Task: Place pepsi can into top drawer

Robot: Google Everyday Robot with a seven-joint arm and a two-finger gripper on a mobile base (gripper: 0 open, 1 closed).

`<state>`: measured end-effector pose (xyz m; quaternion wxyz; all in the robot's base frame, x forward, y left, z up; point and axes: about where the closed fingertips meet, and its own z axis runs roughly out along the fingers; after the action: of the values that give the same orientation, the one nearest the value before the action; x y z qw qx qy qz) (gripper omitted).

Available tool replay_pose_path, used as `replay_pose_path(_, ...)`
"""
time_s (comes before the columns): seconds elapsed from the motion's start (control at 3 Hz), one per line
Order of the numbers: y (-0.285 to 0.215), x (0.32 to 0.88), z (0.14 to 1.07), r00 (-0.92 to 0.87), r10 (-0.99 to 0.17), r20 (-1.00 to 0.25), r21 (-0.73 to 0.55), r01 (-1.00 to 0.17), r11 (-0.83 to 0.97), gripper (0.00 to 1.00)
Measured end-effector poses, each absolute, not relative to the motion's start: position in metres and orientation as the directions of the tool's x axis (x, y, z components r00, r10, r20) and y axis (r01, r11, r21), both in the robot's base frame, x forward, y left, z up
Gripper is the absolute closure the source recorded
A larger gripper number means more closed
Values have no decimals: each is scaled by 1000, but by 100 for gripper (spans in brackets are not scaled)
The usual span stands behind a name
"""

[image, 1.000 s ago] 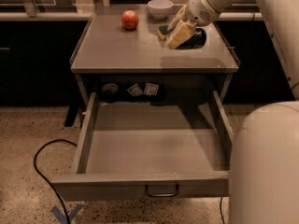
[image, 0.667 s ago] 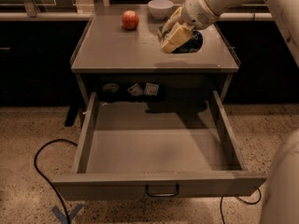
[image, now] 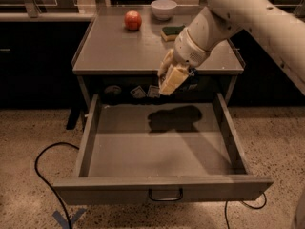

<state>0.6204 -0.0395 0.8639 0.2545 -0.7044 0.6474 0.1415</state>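
the pepsi can [image: 191, 74] shows only as a dark sliver in the hand [image: 173, 82], which looks clamped round it, just past the front edge of the surface [image: 124, 51] and above the back of the open top drawer [image: 114, 191]. this looks like the carry step. next, the hand should come down and forward over the bare drawer floor, then let go. apple [image: 133, 20], bowl [image: 163, 8] and sponge [image: 170, 31] sit behind.

End effector [image: 170, 80] above open top drawer [image: 119, 190].
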Motion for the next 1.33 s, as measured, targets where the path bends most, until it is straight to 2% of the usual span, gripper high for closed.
replay_pose_path(0.33,-41,604,829,124,-859,-496,-112,-991,-78,100)
replay_pose_path(0.67,-41,604,829,124,-859,-496,-112,-991,-78,100)
replay_pose_path(1.33,-54,588,750,36,-873,-486,-91,-996,9,100)
